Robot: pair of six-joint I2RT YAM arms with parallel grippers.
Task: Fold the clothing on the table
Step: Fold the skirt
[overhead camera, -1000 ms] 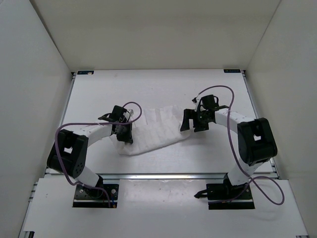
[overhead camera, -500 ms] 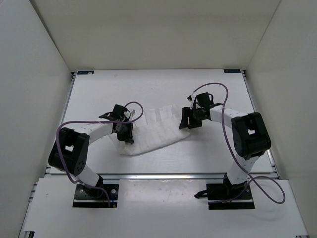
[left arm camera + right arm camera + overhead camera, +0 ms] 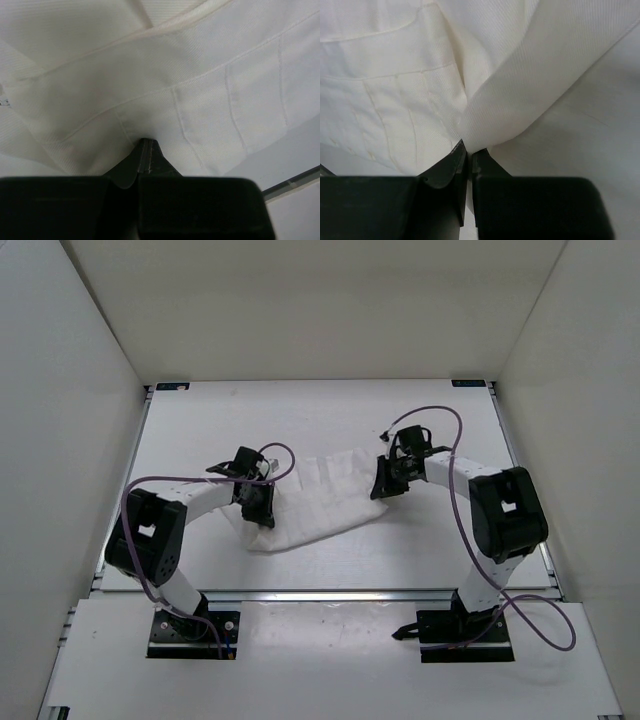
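The clothing [image 3: 318,498], white thin fabric with parallel creases, lies spread between the two arms on the table [image 3: 320,415]. My left gripper [image 3: 262,508] is shut on the clothing's left edge; in the left wrist view its jaws meet at the gripper tip [image 3: 146,145] with the clothing [image 3: 160,85] pinched. At the clothing's right edge my right gripper [image 3: 384,483] is shut on a raised fold; the right wrist view shows the gripper tip [image 3: 469,150] pinching the clothing [image 3: 510,105].
White walls [image 3: 80,390] rise on three sides of the table. A metal rail [image 3: 330,594] runs along the near edge, with both arm bases [image 3: 195,632] in front of it. Purple cables [image 3: 455,450] loop over the arms.
My right gripper moved left onto the clothing's right edge and closed on it. The left gripper shifted slightly right, still holding, and the fabric bunched a little.
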